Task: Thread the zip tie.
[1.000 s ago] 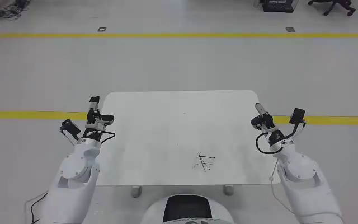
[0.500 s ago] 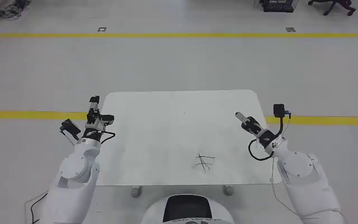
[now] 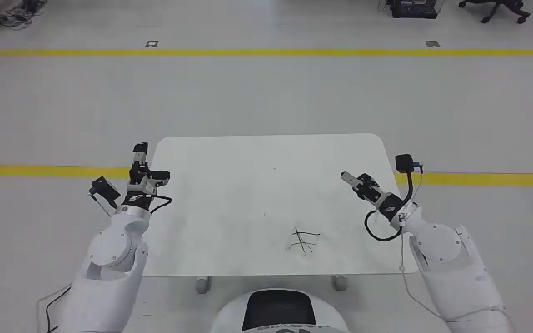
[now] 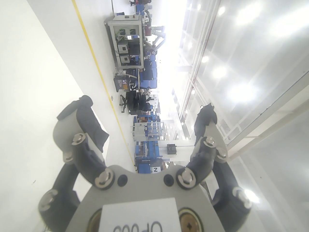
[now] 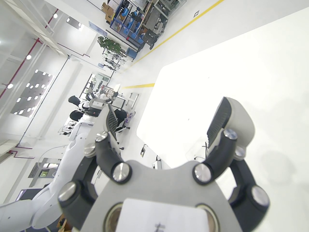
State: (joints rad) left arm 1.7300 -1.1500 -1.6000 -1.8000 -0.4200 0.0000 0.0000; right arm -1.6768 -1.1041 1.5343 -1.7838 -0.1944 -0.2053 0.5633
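Note:
Several thin black zip ties lie crossed in a small heap on the white table, near its front edge and right of centre. My right gripper hangs open over the table's right side, behind and to the right of the heap; between its ribbed fingers the right gripper holds nothing, with the table top beyond. My left gripper stands just off the table's left edge. It points level out into the room, and the left gripper is open and empty.
The table has rounded corners and bare white floor all round. A yellow floor line runs far behind it, and another passes level with its middle. The other arm appears across the table in the right wrist view.
My right arm has swung inward from the table's right edge, its gripper now pointing left over the table top. The left arm and the zip ties have not moved.

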